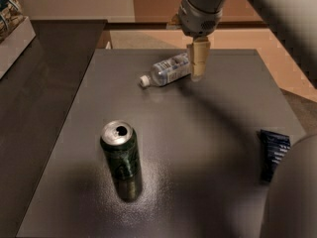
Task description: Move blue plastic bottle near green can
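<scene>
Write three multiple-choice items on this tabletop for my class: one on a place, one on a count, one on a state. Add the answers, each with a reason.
1. Where is the hand?
A. beside the blue plastic bottle, at its base end
B. low at the near edge
C. out of view

2. How many loose things are on the grey table?
A. one
B. three
C. five

3. How is the green can placed?
A. lying on its side
B. crushed flat
C. upright

Answers:
1. A, since the hand hangs at the end of the bottle away from its white cap.
2. B, since there are the bottle, the can and a dark blue packet.
3. C, since its silver top faces up.
</scene>
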Controlling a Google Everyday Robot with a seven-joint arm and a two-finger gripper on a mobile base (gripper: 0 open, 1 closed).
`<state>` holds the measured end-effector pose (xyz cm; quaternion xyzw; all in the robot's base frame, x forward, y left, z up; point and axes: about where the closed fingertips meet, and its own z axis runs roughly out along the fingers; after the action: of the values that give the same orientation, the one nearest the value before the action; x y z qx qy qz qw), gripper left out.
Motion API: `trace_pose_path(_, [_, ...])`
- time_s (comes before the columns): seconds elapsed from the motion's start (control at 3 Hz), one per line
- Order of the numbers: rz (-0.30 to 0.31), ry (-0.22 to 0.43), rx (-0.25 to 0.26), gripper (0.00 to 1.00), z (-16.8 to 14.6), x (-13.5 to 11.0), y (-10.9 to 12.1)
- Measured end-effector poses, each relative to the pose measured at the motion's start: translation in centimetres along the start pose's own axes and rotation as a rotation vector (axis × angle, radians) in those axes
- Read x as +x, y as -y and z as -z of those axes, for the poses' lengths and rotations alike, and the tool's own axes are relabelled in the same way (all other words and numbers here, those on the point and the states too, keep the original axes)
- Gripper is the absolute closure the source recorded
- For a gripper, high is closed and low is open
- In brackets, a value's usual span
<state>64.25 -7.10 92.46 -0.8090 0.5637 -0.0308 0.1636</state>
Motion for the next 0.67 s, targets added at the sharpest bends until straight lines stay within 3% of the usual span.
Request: trace_pose_path(0.67, [0.034, -0.063, -0.055, 0.0, -3.6, 0.1, 2.6])
